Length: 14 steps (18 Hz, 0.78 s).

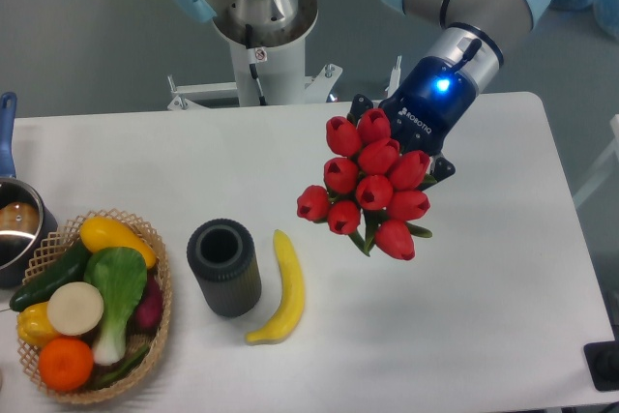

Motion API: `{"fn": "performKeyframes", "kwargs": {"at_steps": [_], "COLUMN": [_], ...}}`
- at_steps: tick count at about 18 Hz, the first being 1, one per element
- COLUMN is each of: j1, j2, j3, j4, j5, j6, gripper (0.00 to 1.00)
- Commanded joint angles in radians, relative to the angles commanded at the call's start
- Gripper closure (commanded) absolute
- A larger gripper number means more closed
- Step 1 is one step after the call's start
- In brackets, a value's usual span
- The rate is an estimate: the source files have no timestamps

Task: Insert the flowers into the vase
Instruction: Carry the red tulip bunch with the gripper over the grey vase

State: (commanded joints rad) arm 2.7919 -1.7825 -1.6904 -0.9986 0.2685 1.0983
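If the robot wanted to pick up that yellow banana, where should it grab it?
Probably the middle of the banana, gripper coming straight down, fingers closing across its narrow width. It lies flat, curved, beside the vase, so the side away from the vase has more room.

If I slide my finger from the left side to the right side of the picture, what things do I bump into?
Pot → basket → vase → banana → flowers, held up by the gripper.
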Motion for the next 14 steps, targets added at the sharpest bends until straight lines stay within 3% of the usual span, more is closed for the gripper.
{"fn": "performKeyframes", "kwargs": {"at_steps": [6, 14], "j1": [-0.002, -0.034], "j2": [0.002, -0.012], "j3": [-0.003, -0.015], "j4": [0.002, 0.032], "j5": [-0.002, -0.121], "j6": [0.000, 0.008], "gripper": [0.56, 0.56]}}
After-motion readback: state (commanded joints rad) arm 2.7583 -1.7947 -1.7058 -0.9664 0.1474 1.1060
